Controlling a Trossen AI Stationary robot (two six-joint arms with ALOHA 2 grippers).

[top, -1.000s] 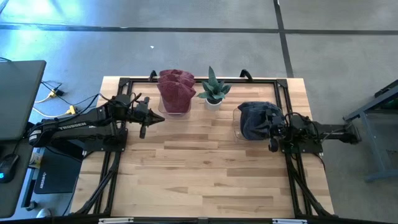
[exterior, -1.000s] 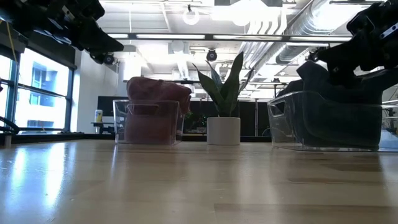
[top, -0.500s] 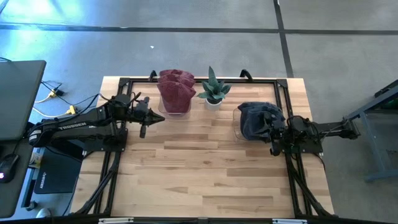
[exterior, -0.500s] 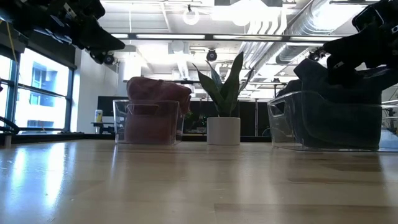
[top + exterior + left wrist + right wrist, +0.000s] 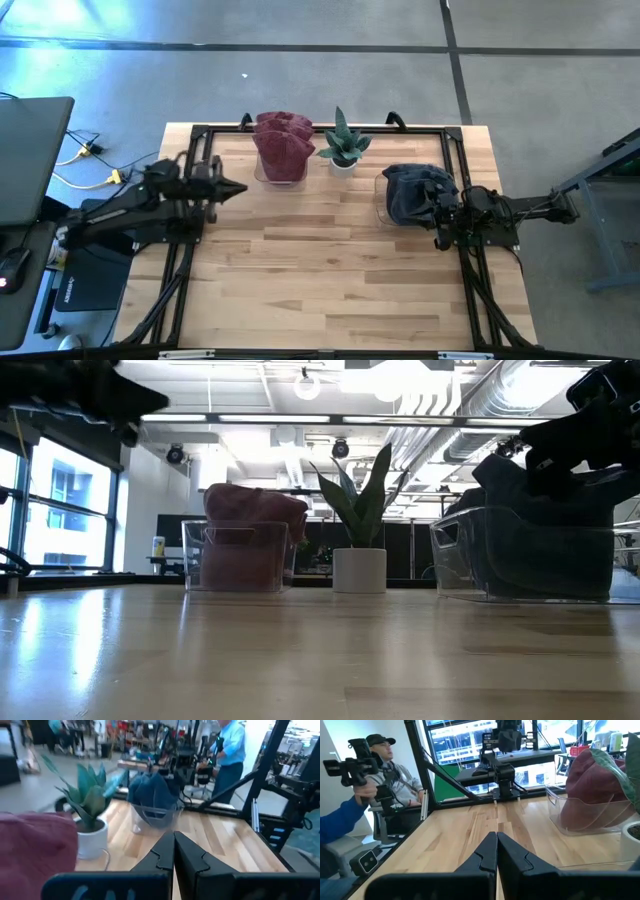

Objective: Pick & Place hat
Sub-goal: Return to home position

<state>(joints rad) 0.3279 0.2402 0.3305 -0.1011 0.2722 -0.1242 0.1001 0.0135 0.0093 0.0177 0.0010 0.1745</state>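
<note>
Maroon hats [image 5: 283, 148] are piled in a clear bin [image 5: 240, 555] at the table's far side. Dark blue hats [image 5: 412, 192] fill a second clear bin [image 5: 520, 550] at the right. My left gripper [image 5: 240, 187] hovers shut above the table's left part, level, pointing right, short of the maroon bin [image 5: 35, 852]. Its fingers show closed in the left wrist view [image 5: 173, 840]. My right gripper [image 5: 437, 224] is shut too [image 5: 496, 840]. It hovers at the near right side of the blue hats' bin, pointing toward the left edge.
A potted plant [image 5: 343, 145] stands between the two bins at the far edge. A black frame [image 5: 200, 135] runs round the table. Bare wood [image 5: 320, 270] fills the middle and near half. People [image 5: 375, 765] sit beyond the table's edges.
My left gripper has drawn back toward the table's left edge and risen, levelling out as it went; it stays shut. My right gripper has shifted slightly toward the near edge. The hats and bins have not moved.
</note>
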